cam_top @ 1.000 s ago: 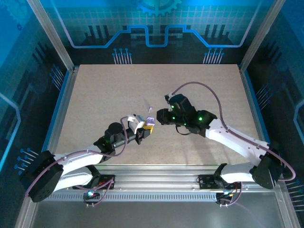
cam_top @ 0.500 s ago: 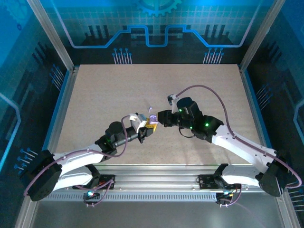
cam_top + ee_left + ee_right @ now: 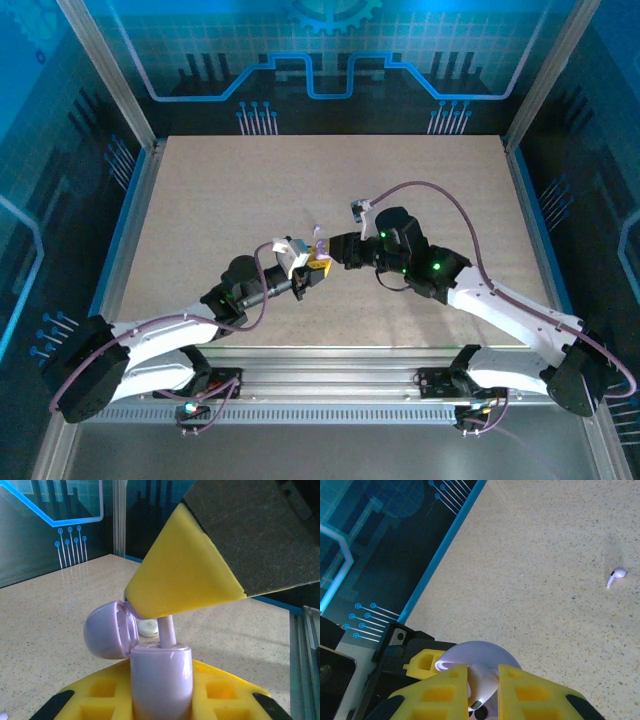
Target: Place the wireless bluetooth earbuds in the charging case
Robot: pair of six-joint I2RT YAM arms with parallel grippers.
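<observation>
Above tan table (image 3: 200, 200), left jaws pinch open charging case (image 3: 160, 680); right jaws pinch earbud (image 3: 482, 679) over it.

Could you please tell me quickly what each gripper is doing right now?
Left gripper: shut on the charging case.
Right gripper: shut on an earbud.

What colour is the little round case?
The case is shiny pale lilac. The left wrist view shows it best.

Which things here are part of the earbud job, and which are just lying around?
Job: charging case in left gripper; held earbud in right gripper; loose earbud on the table.
Not part: table, blue backdrop panel.
</observation>
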